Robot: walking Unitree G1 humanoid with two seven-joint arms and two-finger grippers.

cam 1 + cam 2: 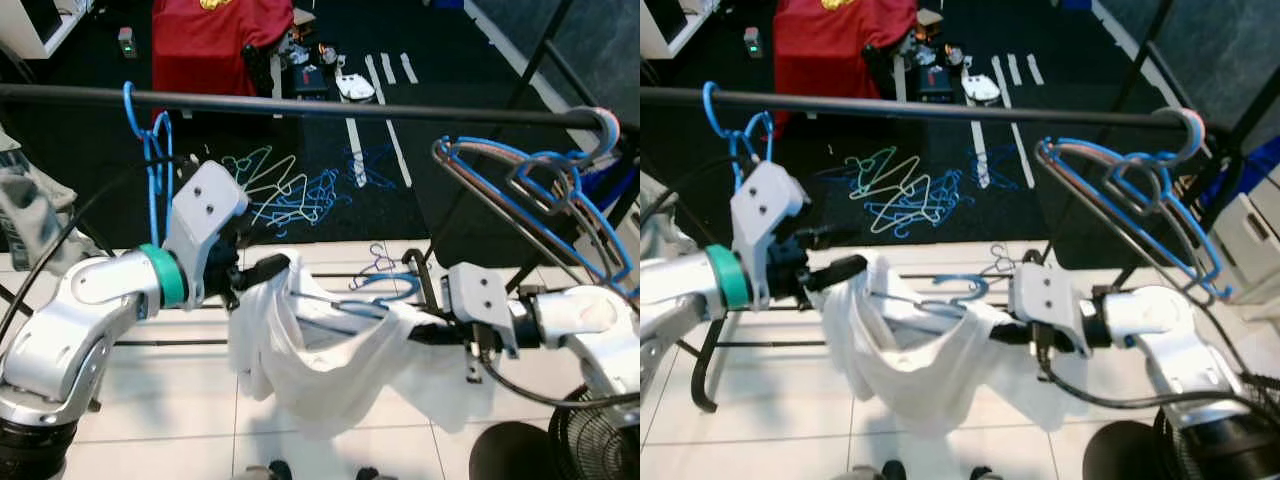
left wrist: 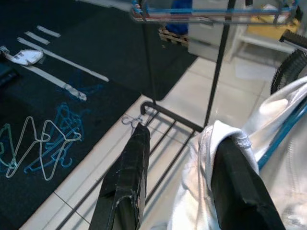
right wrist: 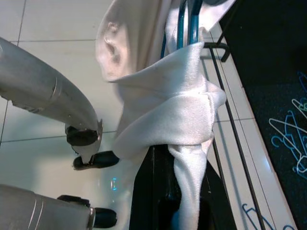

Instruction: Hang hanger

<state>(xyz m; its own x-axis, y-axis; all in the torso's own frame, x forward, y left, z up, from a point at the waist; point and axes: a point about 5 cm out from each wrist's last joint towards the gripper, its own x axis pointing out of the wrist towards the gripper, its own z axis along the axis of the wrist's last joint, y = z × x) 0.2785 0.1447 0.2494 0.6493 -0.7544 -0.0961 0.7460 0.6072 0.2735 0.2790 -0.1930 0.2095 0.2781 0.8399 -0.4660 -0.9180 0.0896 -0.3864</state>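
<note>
Holding a white shirt [image 1: 320, 365] stretched between them, both hands sit below the black rail [image 1: 300, 103] that runs across the scene. The shirt is draped on a blue hanger [image 1: 385, 290], whose hook pokes up from the cloth near the middle, well under the rail. The left hand [image 1: 262, 270] is at the shirt's left shoulder; in its wrist view one finger [image 2: 237, 184] lies against the collar fabric while the other stands apart in the air, so the hand looks spread, with cloth resting on one finger rather than pinched. The right hand [image 1: 1002, 330] is clenched on a bunched fold of the shirt, and the hanger's blue bar comes out of that bundle.

The step in hand looks like working the shirt's left side over the hanger's end; hanging is not yet done. Next, the hook needs to rise above the rail and drop over a bare stretch, between the lone blue hanger [image 1: 150, 150] hooked at the left and the cluster of hangers [image 1: 545, 190] at the right. Loose hangers [image 1: 290, 190] lie on the dark mat on the far floor.
</note>
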